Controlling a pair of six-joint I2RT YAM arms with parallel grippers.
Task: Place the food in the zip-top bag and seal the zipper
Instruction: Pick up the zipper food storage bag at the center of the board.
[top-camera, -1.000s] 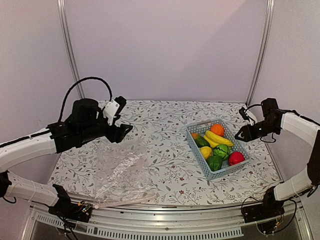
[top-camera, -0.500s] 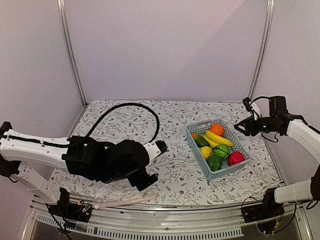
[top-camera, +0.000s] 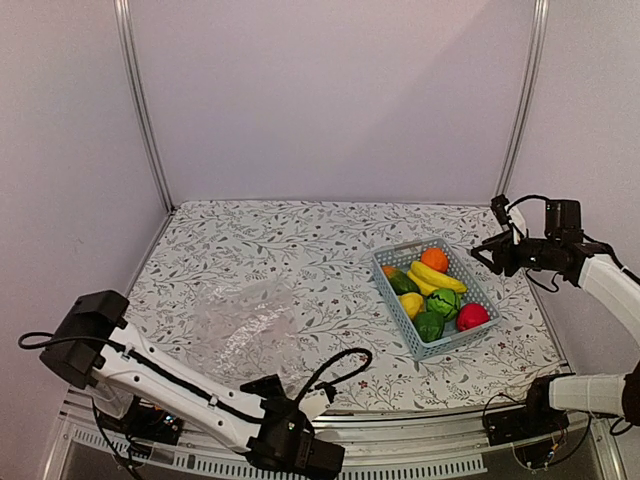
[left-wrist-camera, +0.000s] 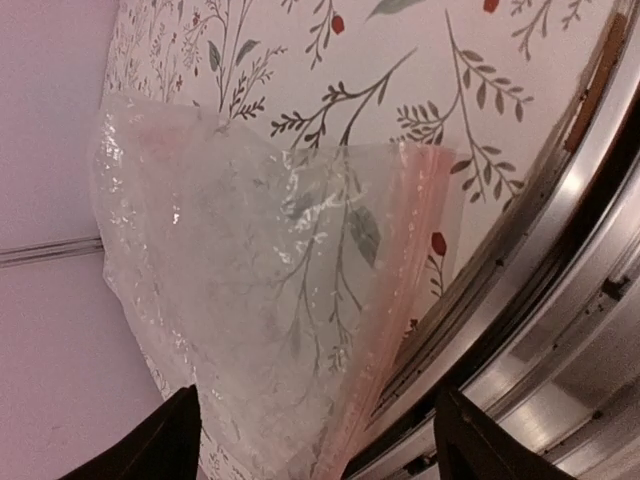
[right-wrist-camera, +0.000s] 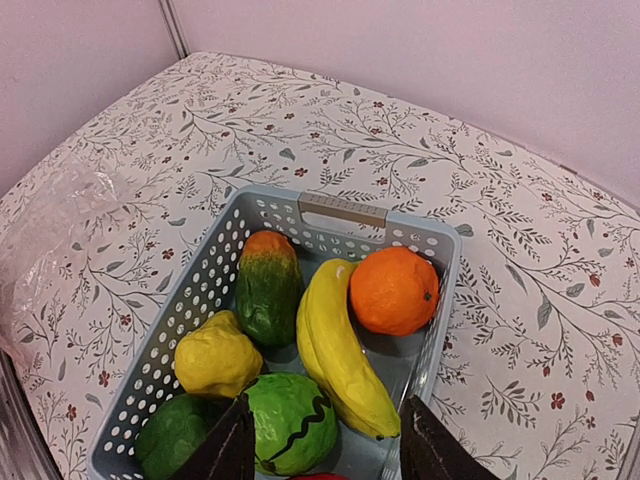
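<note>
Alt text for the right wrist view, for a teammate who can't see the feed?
A light-blue slotted basket on the floral table holds a banana, an orange, a lemon, a striped watermelon and a green-orange piece. The right gripper hovers over it, jaws apart and empty; the clear bag lies at the left edge.

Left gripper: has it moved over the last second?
Yes. The left gripper swung from over the zip-top bag's far edge down to the table's near rail.

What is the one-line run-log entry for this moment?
left gripper open, empty, facing zip-top bag | right gripper open, empty, facing basket | food in basket | zip-top bag empty on table
</note>
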